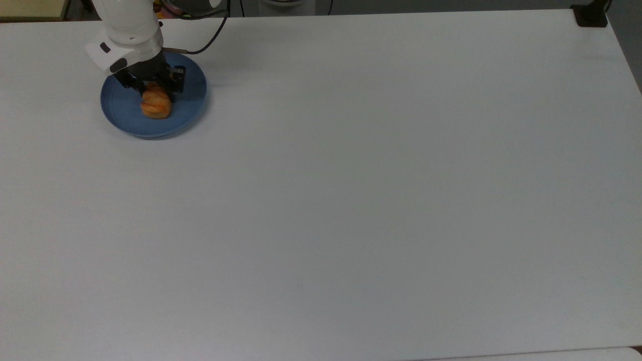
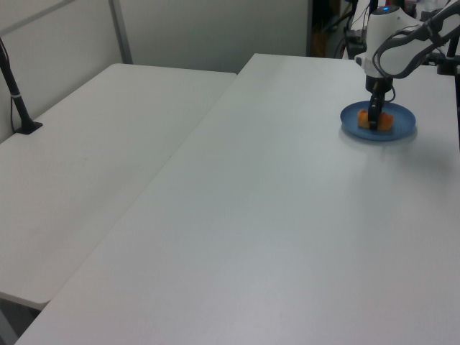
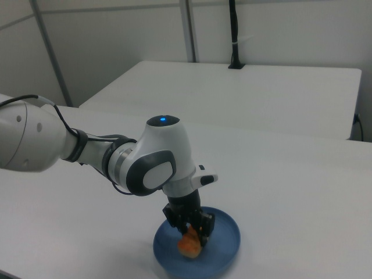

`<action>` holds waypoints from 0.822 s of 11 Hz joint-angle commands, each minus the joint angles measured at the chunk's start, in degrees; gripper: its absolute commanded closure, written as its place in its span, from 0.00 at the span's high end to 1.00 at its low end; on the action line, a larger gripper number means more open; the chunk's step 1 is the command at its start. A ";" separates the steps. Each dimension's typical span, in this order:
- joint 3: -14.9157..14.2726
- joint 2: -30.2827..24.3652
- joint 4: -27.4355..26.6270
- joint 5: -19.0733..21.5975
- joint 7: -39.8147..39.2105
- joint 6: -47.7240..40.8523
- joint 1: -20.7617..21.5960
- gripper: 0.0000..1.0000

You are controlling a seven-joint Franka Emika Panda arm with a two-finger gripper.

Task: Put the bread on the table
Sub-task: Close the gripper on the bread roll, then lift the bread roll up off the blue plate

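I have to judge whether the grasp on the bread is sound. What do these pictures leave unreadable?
- Top view: the far half of the bread is covered by the gripper, so finger contact is hidden.
- Left view: the gripper stands in front of the bread; too small to tell contact.
- Right view: the fingers are dark and merge above the bread on the blue plate; whether it is lifted is unclear.

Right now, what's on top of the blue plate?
The bread lies on the blue plate, with the end effector down over its middle. That part and the plate beneath are covered.
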 commanded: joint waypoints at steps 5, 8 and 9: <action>0.40 -4.93 5.23 0.53 -0.42 -10.87 -0.19 0.26; 0.40 -7.66 14.00 0.53 -1.04 -23.61 -0.01 0.26; 0.40 -7.58 18.30 0.53 -0.95 -28.09 0.08 0.26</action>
